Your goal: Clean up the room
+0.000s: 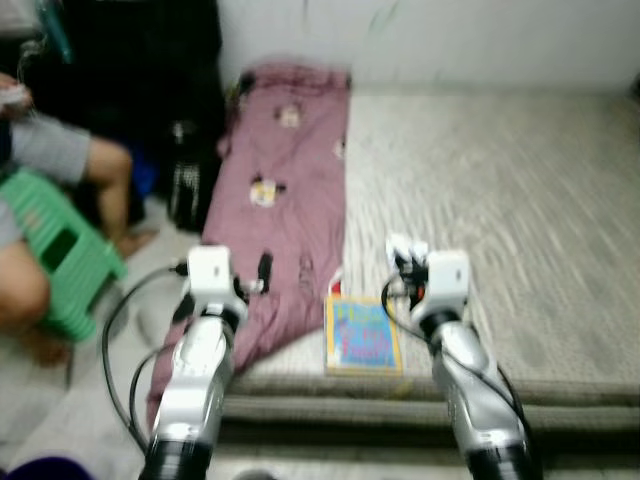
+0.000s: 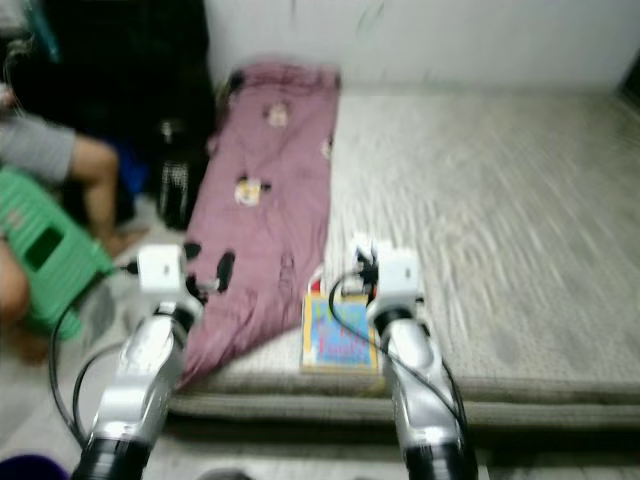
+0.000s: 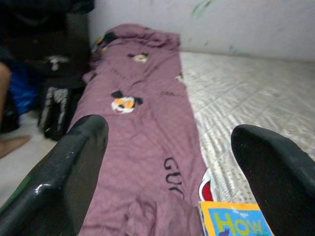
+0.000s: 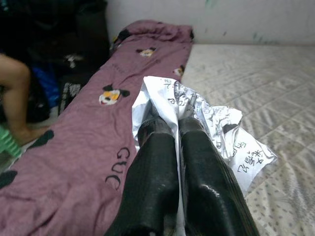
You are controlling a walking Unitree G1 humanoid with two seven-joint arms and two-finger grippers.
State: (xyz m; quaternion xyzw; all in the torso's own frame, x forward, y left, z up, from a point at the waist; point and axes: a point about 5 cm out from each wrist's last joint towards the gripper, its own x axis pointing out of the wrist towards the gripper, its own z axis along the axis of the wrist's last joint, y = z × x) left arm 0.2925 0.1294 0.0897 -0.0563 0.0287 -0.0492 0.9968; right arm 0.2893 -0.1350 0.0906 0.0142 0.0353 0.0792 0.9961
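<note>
Right wrist view shows the right tool (image 4: 178, 129) with its two black fingers pressed together on a crumpled sheet of white paper (image 4: 224, 132) covered in handwritten characters, held above the mattress (image 4: 275, 78). In the head views this tool sits just right of centre, over the near edge of the mattress and just beside a colourful book (image 1: 362, 335) lying at that edge. A mauve blanket (image 1: 285, 190) with cartoon prints runs from the upper centre of the frame down to lower left, draped over the mattress's left side. The left tool (image 3: 172, 162) hangs above the blanket's lower part, its fingers (image 3: 74, 162) spread wide apart with nothing between them. At the left edge of the frame a person's leg (image 1: 105, 175) rests beside a green plastic stool (image 1: 60, 250).
</note>
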